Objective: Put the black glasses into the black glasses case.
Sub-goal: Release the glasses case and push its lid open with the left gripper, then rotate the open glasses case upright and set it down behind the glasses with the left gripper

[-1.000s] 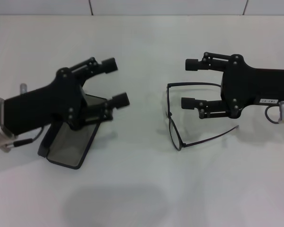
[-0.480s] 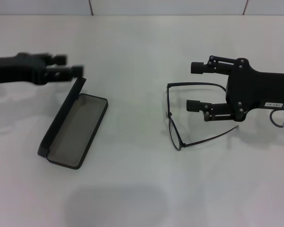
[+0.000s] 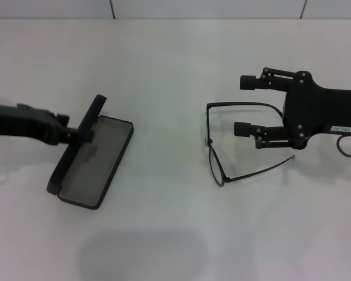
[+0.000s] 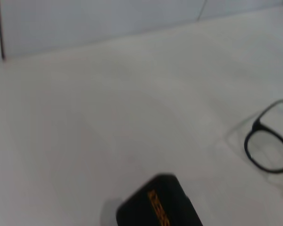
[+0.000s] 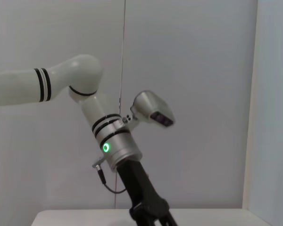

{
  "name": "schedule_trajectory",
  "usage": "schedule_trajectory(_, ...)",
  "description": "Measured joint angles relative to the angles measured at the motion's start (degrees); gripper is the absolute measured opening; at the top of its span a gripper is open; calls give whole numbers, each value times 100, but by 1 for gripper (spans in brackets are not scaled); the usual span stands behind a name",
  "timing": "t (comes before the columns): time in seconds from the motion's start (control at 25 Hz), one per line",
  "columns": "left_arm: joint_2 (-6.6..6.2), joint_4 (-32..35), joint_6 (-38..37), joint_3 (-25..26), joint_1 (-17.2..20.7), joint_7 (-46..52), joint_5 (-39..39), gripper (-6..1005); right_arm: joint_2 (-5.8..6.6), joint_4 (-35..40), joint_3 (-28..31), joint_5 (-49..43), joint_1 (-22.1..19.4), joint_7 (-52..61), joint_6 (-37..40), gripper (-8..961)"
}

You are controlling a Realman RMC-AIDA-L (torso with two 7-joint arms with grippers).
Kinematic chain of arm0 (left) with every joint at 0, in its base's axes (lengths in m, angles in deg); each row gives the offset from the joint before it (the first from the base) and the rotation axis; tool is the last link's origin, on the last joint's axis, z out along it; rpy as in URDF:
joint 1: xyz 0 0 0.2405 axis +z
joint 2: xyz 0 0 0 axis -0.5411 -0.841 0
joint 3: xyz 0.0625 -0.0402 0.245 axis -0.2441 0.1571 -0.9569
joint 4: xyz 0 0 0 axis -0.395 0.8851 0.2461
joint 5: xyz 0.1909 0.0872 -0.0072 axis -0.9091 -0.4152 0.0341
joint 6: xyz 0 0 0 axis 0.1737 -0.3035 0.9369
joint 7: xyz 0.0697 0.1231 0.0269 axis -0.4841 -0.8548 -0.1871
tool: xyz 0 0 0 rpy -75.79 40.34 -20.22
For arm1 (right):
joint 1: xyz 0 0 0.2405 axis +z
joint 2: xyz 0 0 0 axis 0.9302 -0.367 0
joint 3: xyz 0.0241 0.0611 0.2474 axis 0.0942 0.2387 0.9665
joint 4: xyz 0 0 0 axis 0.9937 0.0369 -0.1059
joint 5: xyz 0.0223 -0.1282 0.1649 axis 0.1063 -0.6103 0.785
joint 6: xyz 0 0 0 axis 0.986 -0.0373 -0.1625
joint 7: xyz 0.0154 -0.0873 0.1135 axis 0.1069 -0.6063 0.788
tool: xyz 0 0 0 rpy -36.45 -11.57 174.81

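Note:
The black glasses (image 3: 215, 157) lie unfolded on the white table, right of centre, with the lenses towards the middle. One lens also shows in the left wrist view (image 4: 269, 151). My right gripper (image 3: 245, 105) is open and hovers over the temple arms, with the far temple arm running between its fingers. The black glasses case (image 3: 99, 159) lies open at the left, grey lining up and lid (image 3: 75, 149) standing along its left side. The lid's orange lettering shows in the left wrist view (image 4: 158, 208). My left gripper (image 3: 85, 134) reaches in edge-on from the left, at the lid's upper edge.
The white table (image 3: 175, 234) ends at a pale wall at the back. The right wrist view shows my left arm (image 5: 108, 136), white with a green light, against that wall.
My left arm swung off the case to the left and back, then came down low across the lid, turned edge-on. My right gripper drifted slightly to the right. The glasses and case have not moved.

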Motion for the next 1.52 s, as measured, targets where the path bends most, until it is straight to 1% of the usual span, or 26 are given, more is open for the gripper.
schedule_trajectory(0.16,12,-118,101,-152,-27,162,-217,776,7,0,0,-3,0,-16,1,796)
schedule_trajectory(0.52,4,-208,366,-504,-32,386,-358,695,7,0,-15,-10,-39,-84,91,796)
schedule_trajectory(0.64,4,-208,380,-522,-42,383,-359,679,44,13,-13,-109,-66,-136,267,796)
schedule_trajectory(0.8,0,-204,385,-524,-119,314,-356,554,67,139,-11,-558,-68,-147,586,796)
schedule_trajectory(0.88,-1,-218,386,-526,-196,247,-357,491,55,218,-10,-820,-71,-147,739,796)
schedule_trajectory(1.08,-13,-269,432,-532,-434,-5,-372,311,-38,363,-9,-1284,-92,-149,866,796)
schedule_trajectory(1.32,-15,-454,633,-550,-903,-422,-378,210,-47,371,1,-1330,-219,-238,862,796)
schedule_trajectory(1.36,-17,-511,703,-558,-1002,-548,-376,210,-56,371,0,-1335,-251,-303,867,796)
schedule_trajectory(1.44,-20,-663,930,-615,-1207,-838,-378,210,-94,366,1,-1337,-315,-443,876,796)
schedule_trajectory(1.52,-21,-915,1399,-817,-1465,-1295,-382,210,-125,346,0,-1339,-363,-532,879,796)
